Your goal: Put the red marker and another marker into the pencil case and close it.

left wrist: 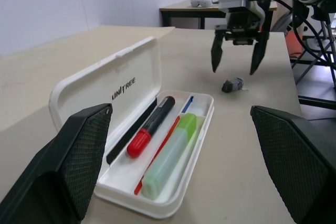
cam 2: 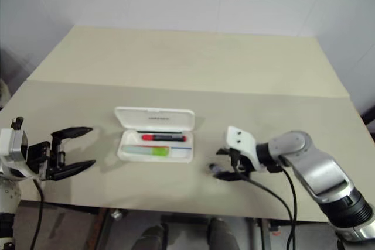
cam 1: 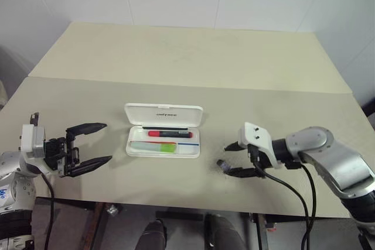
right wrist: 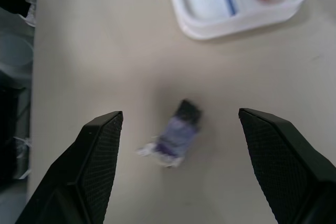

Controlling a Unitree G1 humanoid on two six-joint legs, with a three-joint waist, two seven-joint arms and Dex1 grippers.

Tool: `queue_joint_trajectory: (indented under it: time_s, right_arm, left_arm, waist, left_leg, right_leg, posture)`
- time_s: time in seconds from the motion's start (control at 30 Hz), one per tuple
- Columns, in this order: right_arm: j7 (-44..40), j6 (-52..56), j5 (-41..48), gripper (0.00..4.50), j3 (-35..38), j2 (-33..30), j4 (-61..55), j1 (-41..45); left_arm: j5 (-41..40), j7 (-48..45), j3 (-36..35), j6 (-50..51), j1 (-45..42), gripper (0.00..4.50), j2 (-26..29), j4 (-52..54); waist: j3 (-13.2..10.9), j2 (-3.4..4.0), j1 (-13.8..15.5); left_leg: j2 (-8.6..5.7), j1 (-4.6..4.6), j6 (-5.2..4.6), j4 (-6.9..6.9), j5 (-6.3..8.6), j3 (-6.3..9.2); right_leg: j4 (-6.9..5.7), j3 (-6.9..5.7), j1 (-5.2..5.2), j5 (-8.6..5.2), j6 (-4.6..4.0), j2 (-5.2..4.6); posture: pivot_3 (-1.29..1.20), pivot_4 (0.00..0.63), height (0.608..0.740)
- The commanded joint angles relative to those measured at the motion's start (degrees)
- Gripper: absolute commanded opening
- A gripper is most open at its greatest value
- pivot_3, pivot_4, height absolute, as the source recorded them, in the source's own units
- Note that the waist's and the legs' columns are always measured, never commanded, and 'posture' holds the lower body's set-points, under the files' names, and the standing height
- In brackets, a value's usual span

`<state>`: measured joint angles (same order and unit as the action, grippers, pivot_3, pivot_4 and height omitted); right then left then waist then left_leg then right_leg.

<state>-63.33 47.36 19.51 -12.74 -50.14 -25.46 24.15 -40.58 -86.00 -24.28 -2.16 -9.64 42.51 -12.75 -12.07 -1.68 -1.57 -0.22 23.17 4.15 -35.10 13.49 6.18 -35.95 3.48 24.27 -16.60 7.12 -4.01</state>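
Beige table (cam 1: pixel 193 57): pencil case (cam 1: pixel 164 114) lies open at centre, red marker (cam 1: pixel 170 134) and green marker (cam 1: pixel 153 146) inside. My left gripper (cam 1: pixel 94 143) gapes empty to its left; right gripper (cam 1: pixel 235 159) spread wide over a grey lump (right wrist: pixel 173 135)

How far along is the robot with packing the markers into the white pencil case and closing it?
Done: the slim red-capped black marker and the stubby lime-green marker both lie inside the white hard plastic pencil case. In hand: nothing; the left gripper and the right gripper are open and empty. Left: the hinged lid stands open and needs shutting.
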Motion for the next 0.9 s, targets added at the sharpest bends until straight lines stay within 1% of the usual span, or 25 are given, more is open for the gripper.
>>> queue_joint_trajectory:
  time_s: [0.03, 0.4, 0.57, 0.6, 0.63, 0.7, 0.87, 0.9]
  right_arm:
    - [1.6, 0.5, 0.4, 4.49, 1.2, -0.7, -2.3, -0.8]
    - [7.4, -1.6, -2.3, 4.49, -2.5, 2.4, 0.6, -3.2]
    - [8.3, -2.3, -3.8, 4.49, -4.3, 3.3, 2.9, -2.9]
    - [8.3, -2.4, -3.9, 4.08, -4.3, 3.4, 3.1, -2.9]
    - [8.3, -2.6, -4.0, 3.84, -4.3, 3.5, 3.3, -3.0]
    - [8.4, -3.1, -4.3, 3.14, -4.1, 3.5, 3.5, -3.1]
    - [8.0, -5.2, -5.5, 1.33, -3.8, 3.0, 4.6, -2.7]
    - [7.9, -5.8, -5.9, 1.13, -3.8, 3.0, 4.9, -2.4]
  left_arm:
    - [-1.5, -3.2, -1.2, -0.7, 0.5, 4.5, 0.1, 0.4]
    - [-1.7, -1.8, -1.0, 0.5, 1.7, 4.5, 0.3, 2.2]
    - [-1.4, -1.3, -0.9, 0.4, 1.6, 4.5, 0.3, 2.2]
    - [-1.3, -1.2, -0.9, 0.3, 1.5, 4.5, 0.2, 2.2]
    - [-1.3, -1.1, -1.0, 0.3, 1.5, 4.5, 0.2, 2.2]
    - [-1.3, -1.0, -0.9, 0.3, 1.5, 4.5, 0.2, 2.1]
    - [-1.2, -0.9, -1.0, 0.1, 1.1, 4.5, 0.2, 1.8]
    - [-1.2, -0.9, -1.0, 0.1, 1.0, 4.5, 0.2, 1.7]
  waist:
    - [0.0, 0.0, 0.0]
    - [0.0, 0.0, 0.0]
    - [0.0, -0.03, -0.2]
    - [0.0, -0.03, -0.2]
    - [0.0, -0.03, -0.1]
    - [0.0, -0.03, -0.1]
    - [0.0, -0.05, 0.0]
    - [0.0, -0.05, 0.0]
  left_leg:
    - [0.0, 0.0, 0.0, -0.02, 0.0, 0.0]
    - [0.01, -0.05, -0.01, -0.03, 0.0, 0.0]
    - [0.02, -0.2, -0.01, -0.04, 0.0, 0.0]
    - [0.03, -0.33, -0.01, -0.04, -0.01, 0.0]
    - [0.05, -0.5, -0.01, -0.03, -0.01, 0.0]
    - [0.05, -0.83, -0.02, 0.02, 0.0, -0.01]
    - [0.05, -0.83, -0.02, 0.01, 0.0, -0.03]
    - [0.05, -0.83, -0.02, 0.02, 0.0, -0.03]
  right_leg:
    - [0.0, 0.0, -0.01, 0.0, 0.01, 0.0]
    - [0.01, 0.0, -0.07, 0.02, 0.01, 0.01]
    - [0.02, 0.0, -0.21, 0.04, -0.01, 0.04]
    - [0.06, 0.0, -0.34, 0.03, -0.04, 0.06]
    - [0.13, -0.01, -0.53, -0.03, -0.16, 0.07]
    - [0.33, 0.0, -0.92, -0.4, -0.84, 0.06]
    - [0.42, 0.03, -0.97, -0.38, -0.81, 0.04]
    - [0.41, 0.02, -0.97, -0.37, -0.78, 0.04]
  posture:
    - [0.0, 0.15, 0.74]
    - [0.0, 0.15, 0.74]
    - [0.0, 0.15, 0.74]
    - [0.0, 0.15, 0.74]
    - [0.0, 0.15, 0.74]
    - [0.0, 0.15, 0.74]
    - [0.0, 0.15, 0.74]
    - [0.0, 0.15, 0.74]
